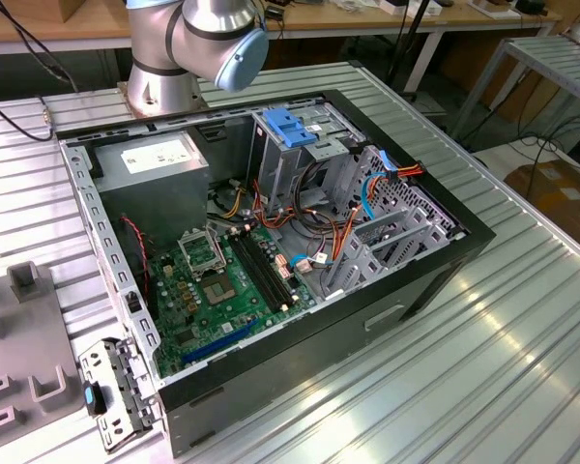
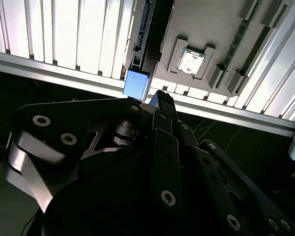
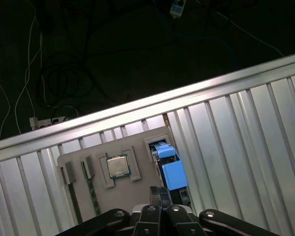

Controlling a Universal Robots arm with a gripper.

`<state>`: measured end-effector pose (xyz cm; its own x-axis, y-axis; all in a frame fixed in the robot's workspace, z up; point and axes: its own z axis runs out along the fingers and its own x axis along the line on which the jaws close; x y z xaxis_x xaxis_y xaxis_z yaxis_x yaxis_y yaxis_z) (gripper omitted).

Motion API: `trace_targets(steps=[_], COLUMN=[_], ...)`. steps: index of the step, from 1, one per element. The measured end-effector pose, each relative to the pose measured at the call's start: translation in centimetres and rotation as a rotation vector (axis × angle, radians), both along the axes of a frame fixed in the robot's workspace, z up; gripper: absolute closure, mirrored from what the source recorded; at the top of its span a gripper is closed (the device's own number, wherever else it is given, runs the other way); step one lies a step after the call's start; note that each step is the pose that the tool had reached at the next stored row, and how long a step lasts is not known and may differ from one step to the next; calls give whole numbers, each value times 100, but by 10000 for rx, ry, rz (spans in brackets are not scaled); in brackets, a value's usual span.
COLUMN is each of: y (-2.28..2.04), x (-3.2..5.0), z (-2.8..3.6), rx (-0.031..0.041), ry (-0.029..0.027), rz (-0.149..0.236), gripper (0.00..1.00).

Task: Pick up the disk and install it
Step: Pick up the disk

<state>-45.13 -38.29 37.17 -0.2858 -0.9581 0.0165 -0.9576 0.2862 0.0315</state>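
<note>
In both wrist views the gripper [image 3: 160, 192] [image 2: 162, 98] hangs with its fingers pressed together, clasping nothing. The disk [image 3: 173, 173] [image 2: 136, 83] stands on edge in a slot of the grey holder plate [image 3: 132, 189], just beyond the fingertips and not touching them.

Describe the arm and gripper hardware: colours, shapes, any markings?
In the exterior view, the arm is silver-grey with rounded joints and a light-blue joint cap. In the second wrist view, the gripper is black, built of flat linkage bars studded with round silver screws. I can make out no markings.
</note>
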Motion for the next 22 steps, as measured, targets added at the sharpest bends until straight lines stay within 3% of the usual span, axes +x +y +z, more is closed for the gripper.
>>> trace_targets(steps=[8,13,20,22], y=[0,0,23,26], x=[0,0,-2,-12], z=[0,-2,-59,-77], rx=[0,0,-12,-12], ry=[0,-3,-294,-321], rz=[96,715,1332,1409], gripper=[89,89,89,89])
